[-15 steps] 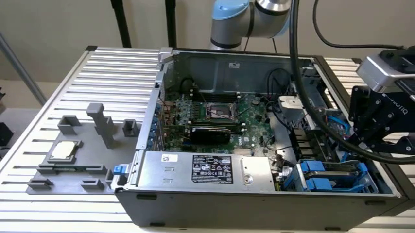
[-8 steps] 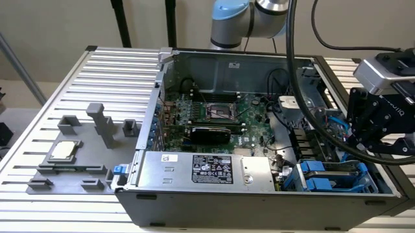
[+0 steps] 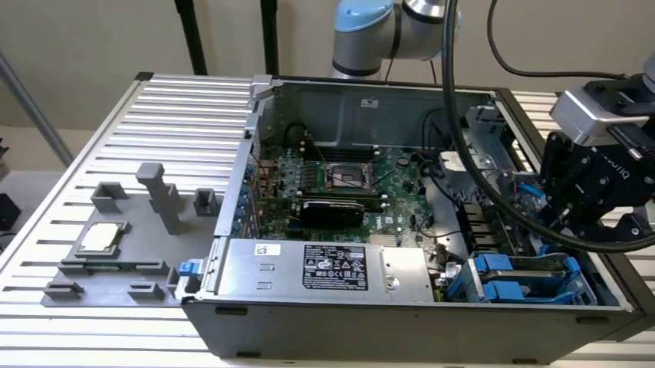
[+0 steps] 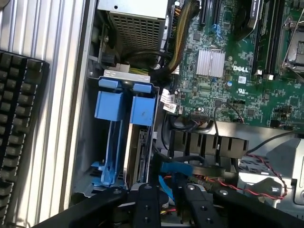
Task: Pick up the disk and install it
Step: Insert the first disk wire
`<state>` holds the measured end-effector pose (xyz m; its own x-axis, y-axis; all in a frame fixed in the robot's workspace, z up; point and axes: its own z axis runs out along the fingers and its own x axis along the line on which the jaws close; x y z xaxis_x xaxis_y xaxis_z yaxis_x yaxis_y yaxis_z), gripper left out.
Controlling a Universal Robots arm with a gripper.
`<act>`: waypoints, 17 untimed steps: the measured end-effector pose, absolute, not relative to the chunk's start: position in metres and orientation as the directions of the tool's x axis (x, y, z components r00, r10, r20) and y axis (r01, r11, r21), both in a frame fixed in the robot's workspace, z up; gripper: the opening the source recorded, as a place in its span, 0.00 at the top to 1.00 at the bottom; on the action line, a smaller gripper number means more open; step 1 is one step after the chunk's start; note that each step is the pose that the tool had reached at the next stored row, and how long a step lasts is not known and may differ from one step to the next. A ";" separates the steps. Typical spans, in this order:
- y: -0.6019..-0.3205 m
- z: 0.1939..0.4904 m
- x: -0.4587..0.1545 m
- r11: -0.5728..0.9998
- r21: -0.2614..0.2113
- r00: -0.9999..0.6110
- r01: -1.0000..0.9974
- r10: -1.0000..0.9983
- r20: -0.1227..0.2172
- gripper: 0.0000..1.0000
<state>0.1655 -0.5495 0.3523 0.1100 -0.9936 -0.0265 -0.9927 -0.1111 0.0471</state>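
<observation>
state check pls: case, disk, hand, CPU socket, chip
computer case: side panel off, lying flat.
disk: on edge in the drive cage, in its blue carrier.
hand: open, holding nothing, near the drive cage.
CPU socket: no cooler on it.
chip: sitting on the grey fixture, outside the case.

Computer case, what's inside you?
A green motherboard, a grey power-supply box, and the disk in its blue carrier. Black cables cover parts of the board; whatever lies under the disk is hidden.
</observation>
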 end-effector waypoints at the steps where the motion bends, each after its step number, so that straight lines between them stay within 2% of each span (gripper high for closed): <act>1: -0.549 0.352 0.164 -0.111 0.047 0.110 -0.993 -0.994 -0.027 0.00; 7: -0.552 0.352 0.156 -0.111 0.047 0.110 -0.993 -0.994 -0.027 0.00; 17: -0.581 0.354 0.159 -0.112 0.046 0.110 -0.993 -0.993 -0.039 0.00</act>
